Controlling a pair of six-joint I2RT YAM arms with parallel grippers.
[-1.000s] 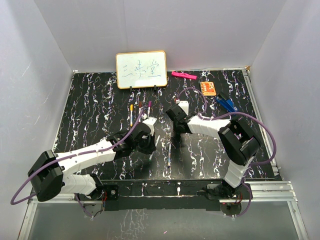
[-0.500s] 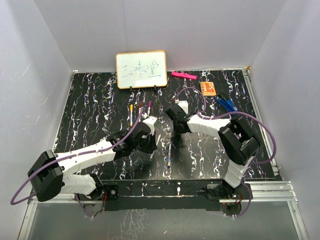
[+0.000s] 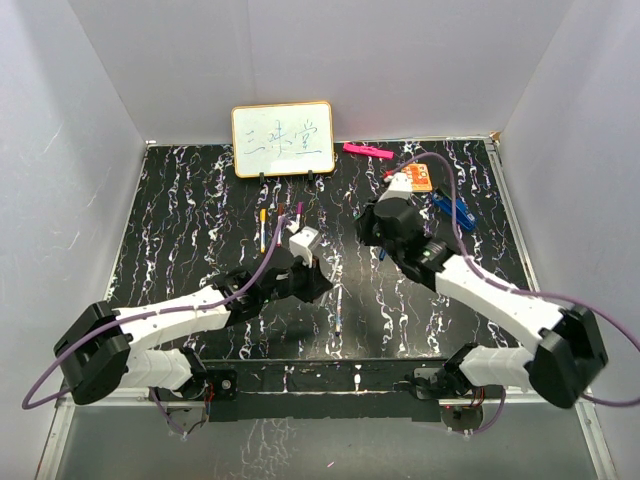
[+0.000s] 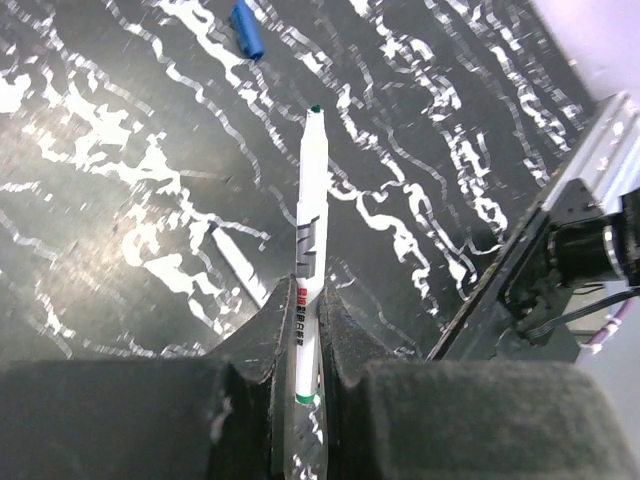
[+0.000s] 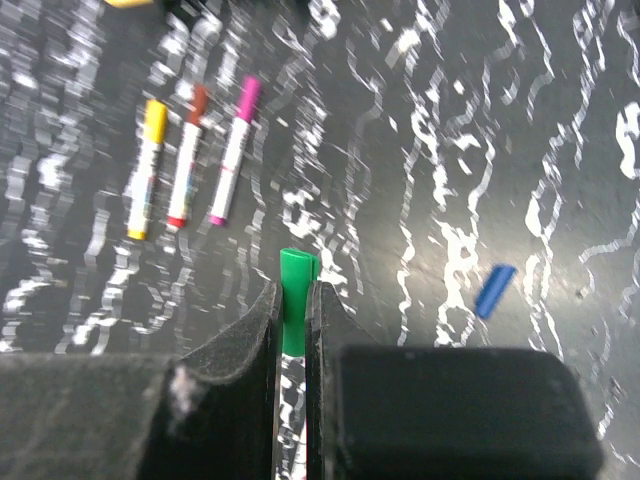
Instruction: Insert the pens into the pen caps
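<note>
The whiteboard (image 3: 283, 139) shows three handwritten characters in pale ink that we cannot read surely. The green-tipped pen (image 4: 311, 200) bears red and dark print on its white barrel, too small to make out; the left gripper (image 4: 305, 305) pinches it above the table (image 4: 100, 200). The right gripper (image 5: 293, 300) pinches one green cap (image 5: 297, 268). We count three capped pens (image 5: 187, 158) side by side, yellow, red-brown and magenta, one blue cap (image 5: 494, 290) lying alone, and one further pen (image 3: 338, 310) lying between the arms.

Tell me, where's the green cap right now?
In the right wrist view, the green cap sits pinched in the right hand, a loose blue cap to its right and three pens up-left.
</note>
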